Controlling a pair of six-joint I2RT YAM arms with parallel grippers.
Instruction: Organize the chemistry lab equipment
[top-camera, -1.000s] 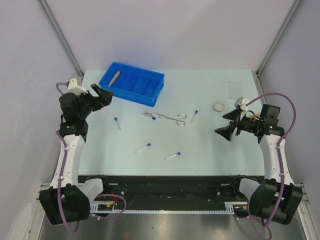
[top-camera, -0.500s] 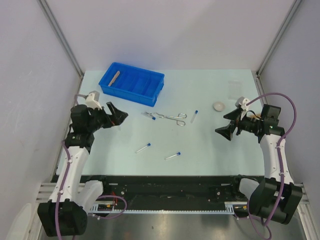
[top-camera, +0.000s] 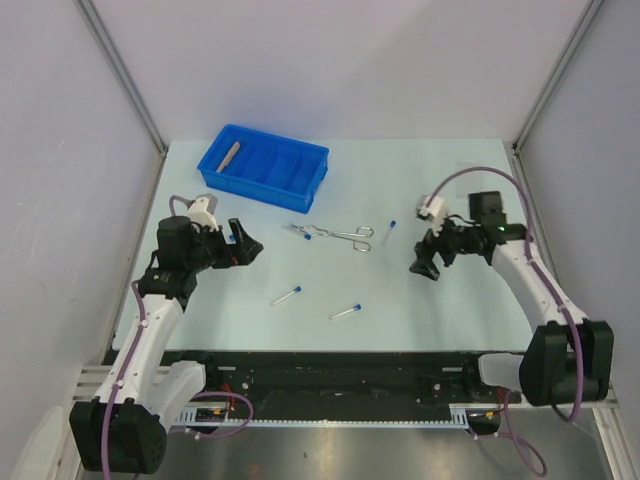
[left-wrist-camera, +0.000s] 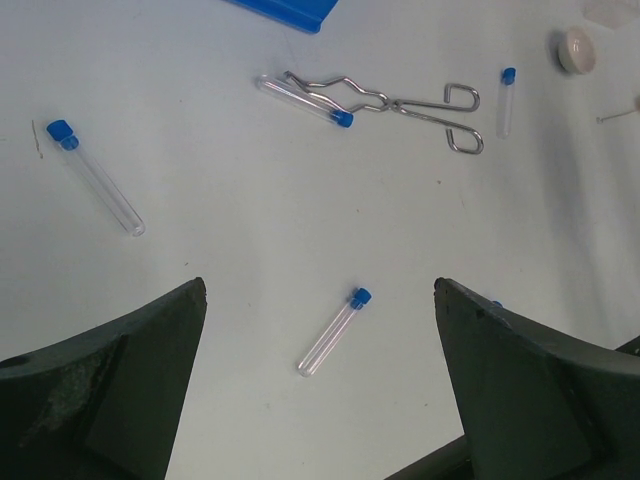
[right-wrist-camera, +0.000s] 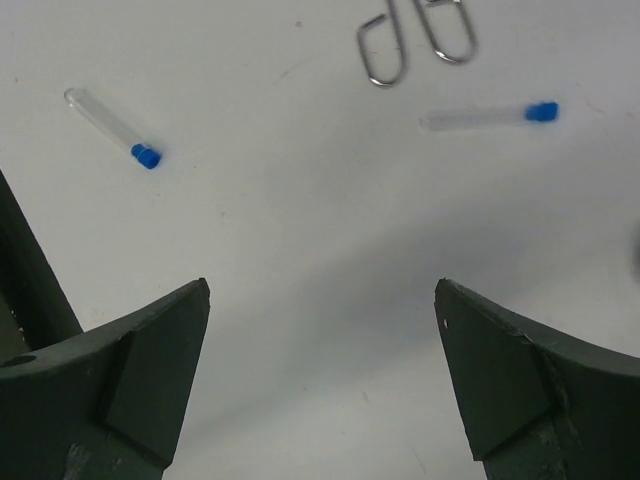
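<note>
Both grippers are open and empty above the table. My left gripper (top-camera: 245, 245) (left-wrist-camera: 320, 287) hovers left of centre, over one blue-capped tube (left-wrist-camera: 333, 330) (top-camera: 286, 296). Another tube (left-wrist-camera: 95, 175) lies to its left. The metal tongs (top-camera: 340, 235) (left-wrist-camera: 400, 100) lie mid-table with a tube (left-wrist-camera: 305, 100) against their tips. A further tube (top-camera: 388, 232) (right-wrist-camera: 490, 117) lies right of the tongs, and one (top-camera: 346, 312) (right-wrist-camera: 112, 127) lies nearer the front. My right gripper (top-camera: 422, 262) (right-wrist-camera: 322, 287) hovers over bare table right of these. The white dish (left-wrist-camera: 578, 48) shows only in the left wrist view. The wooden stick (top-camera: 230, 156) lies in the bin.
The blue compartmented bin (top-camera: 255, 188) stands at the back left. A thin tool (left-wrist-camera: 618, 115) lies near the dish. The tongs' loop handles (right-wrist-camera: 415, 40) show at the top of the right wrist view. Walls close in both sides of the table.
My left gripper has moved from beside the bin forward and toward the table's middle. My right arm has swung left toward the centre and now covers the white dish in the top view.
</note>
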